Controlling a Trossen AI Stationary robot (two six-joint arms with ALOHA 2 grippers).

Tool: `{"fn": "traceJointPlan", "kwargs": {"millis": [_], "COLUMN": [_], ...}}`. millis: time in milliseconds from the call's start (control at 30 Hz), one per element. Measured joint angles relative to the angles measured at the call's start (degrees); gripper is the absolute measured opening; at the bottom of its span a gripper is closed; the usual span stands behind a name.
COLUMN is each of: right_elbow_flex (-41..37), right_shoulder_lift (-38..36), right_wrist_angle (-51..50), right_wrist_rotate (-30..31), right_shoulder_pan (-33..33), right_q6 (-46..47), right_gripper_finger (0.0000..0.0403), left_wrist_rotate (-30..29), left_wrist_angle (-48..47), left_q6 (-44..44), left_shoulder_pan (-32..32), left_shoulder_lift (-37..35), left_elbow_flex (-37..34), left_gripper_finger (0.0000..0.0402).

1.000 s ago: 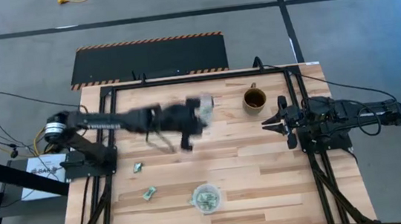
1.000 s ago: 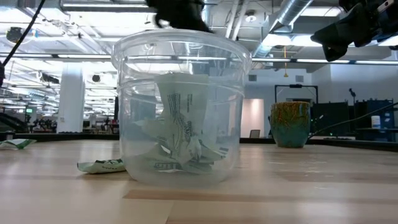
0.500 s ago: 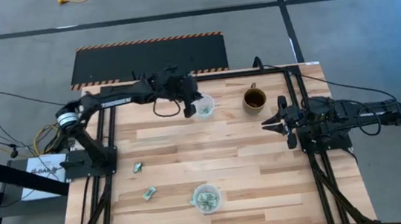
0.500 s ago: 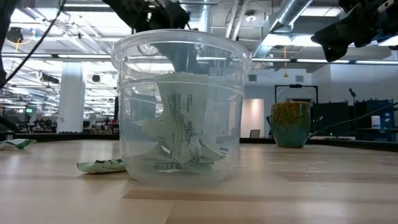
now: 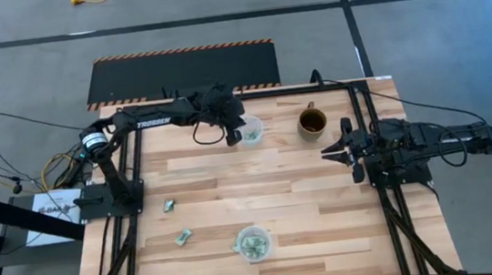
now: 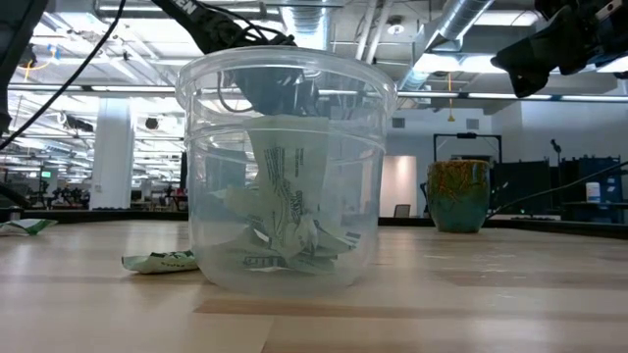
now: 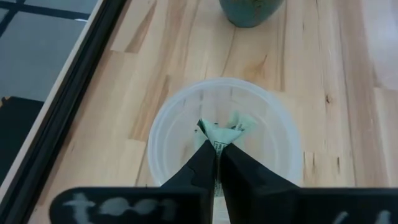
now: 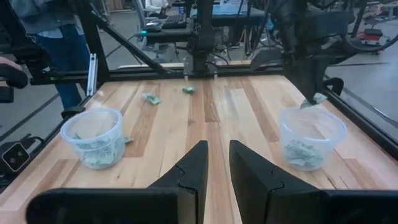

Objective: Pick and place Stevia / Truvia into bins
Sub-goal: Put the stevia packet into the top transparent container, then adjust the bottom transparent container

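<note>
My left gripper (image 5: 235, 135) is shut on a light green packet (image 7: 227, 131) above the mouth of the far clear cup (image 5: 252, 130), which holds several packets. It also shows in the right wrist view (image 8: 309, 99) over that cup (image 8: 311, 138). The near clear cup (image 5: 253, 243), also holding several packets, stands upright by the table's near edge. Two loose packets (image 5: 169, 205) (image 5: 182, 237) lie flat on the table to the near cup's left. My right gripper (image 5: 334, 152) is open and empty at the table's right side. My left gripper pinches the green packet between its two fingertips (image 7: 205, 155). The packet's crumpled end (image 7: 233, 124) sticks out past the tips. The fingers point down from above. The packet is lifted clear, just above the far cup's rim (image 8: 318, 98).
A brown mug (image 5: 311, 122) stands right of the far cup, near the table's far edge. In the low view the near cup (image 6: 289, 167) fills the foreground with a loose packet (image 6: 162, 262) beside it. A person (image 8: 56, 31) stands beyond the table's left side.
My left gripper has swung quickly from over the middle of the table toward the far edge, carrying the packet, and has come to hang over the far cup. It has stayed shut.
</note>
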Motion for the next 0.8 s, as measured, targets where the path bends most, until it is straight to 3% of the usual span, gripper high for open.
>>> {"fn": "traceJointPlan", "kwargs": {"millis": [400, 633, 800], "right_elbow_flex": [0.01, 0.01, 0.01], "right_shoulder_lift": [0.00, 0.00, 0.00], "right_wrist_angle": [0.00, -0.01, -0.01], "right_wrist_rotate": [0.00, 0.00, -0.01], "right_shoulder_pan": [0.00, 0.01, 0.01], "right_q6": [0.00, 0.01, 0.00], "right_gripper_finger": [0.0059, 0.0059, 0.0059], "left_wrist_rotate": [2.07, 10.48, 14.69], "left_wrist_angle": [-0.07, -0.92, -12.00], "left_q6": [0.31, 0.68, -0.67], "left_shoulder_pan": [-0.11, 0.63, 0.75], "left_shoulder_lift": [0.00, -1.89, -7.71], "left_elbow_flex": [0.00, 0.00, 0.00], "left_gripper_finger": [0.0088, 0.0123, 0.0122]}}
